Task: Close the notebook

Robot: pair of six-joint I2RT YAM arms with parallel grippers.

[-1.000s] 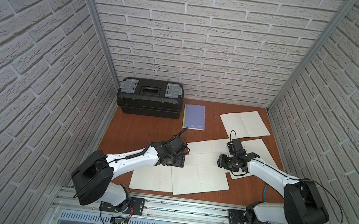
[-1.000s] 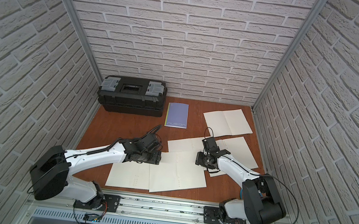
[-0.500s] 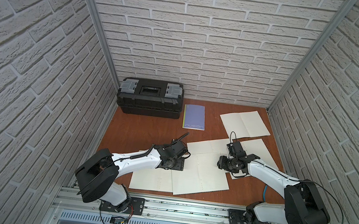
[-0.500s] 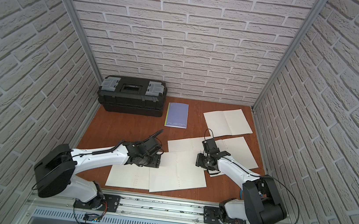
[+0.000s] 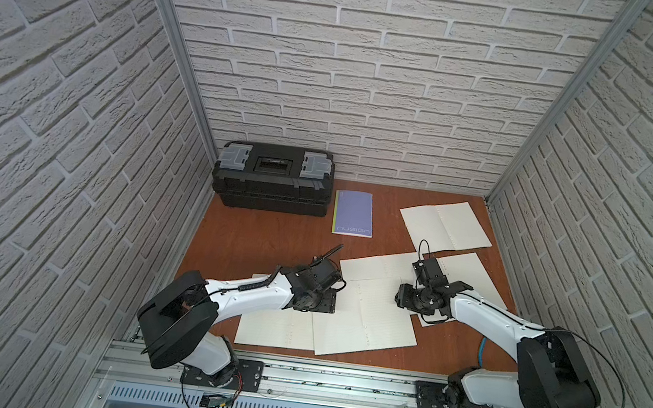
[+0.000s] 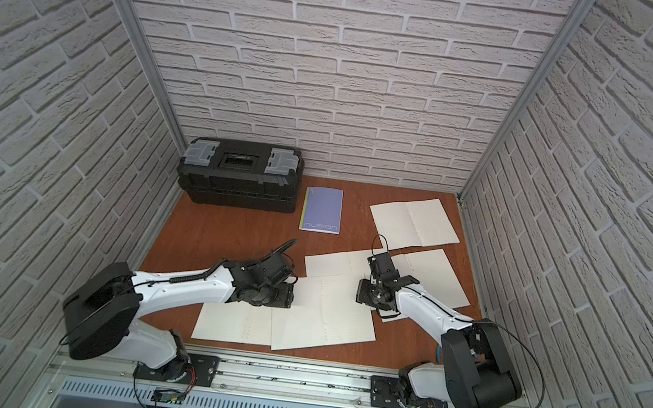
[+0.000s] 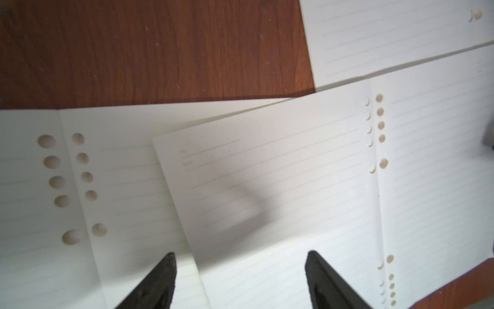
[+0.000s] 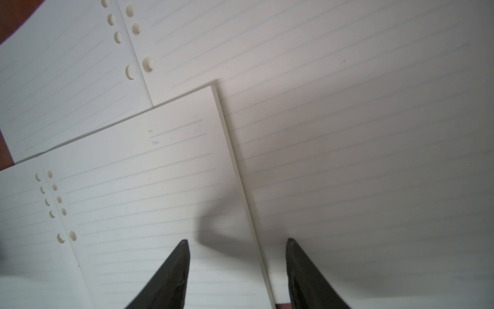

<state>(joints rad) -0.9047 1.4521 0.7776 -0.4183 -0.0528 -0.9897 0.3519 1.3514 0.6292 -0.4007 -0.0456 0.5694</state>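
Several open lined notebooks lie overlapping on the brown table. The topmost open notebook [image 5: 366, 314] [image 6: 325, 309] lies flat in the middle. My left gripper [image 5: 328, 302] [image 7: 240, 254] hangs open just over its left page edge, and that edge runs between the fingers in the left wrist view. My right gripper [image 5: 404, 299] [image 8: 238, 240] is open over the opposite edge, with the page stack's edge between its fingers in the right wrist view. Neither gripper holds anything.
A closed purple notebook [image 5: 353, 214] lies at the back beside a black toolbox [image 5: 272, 184]. Other open notebooks lie at the front left [image 5: 273, 324], behind the middle one [image 5: 376, 267], to its right [image 5: 471, 280] and at the back right [image 5: 445, 227].
My left gripper has shifted a little toward the notebook's left edge and lower. The right arm has hardly moved.
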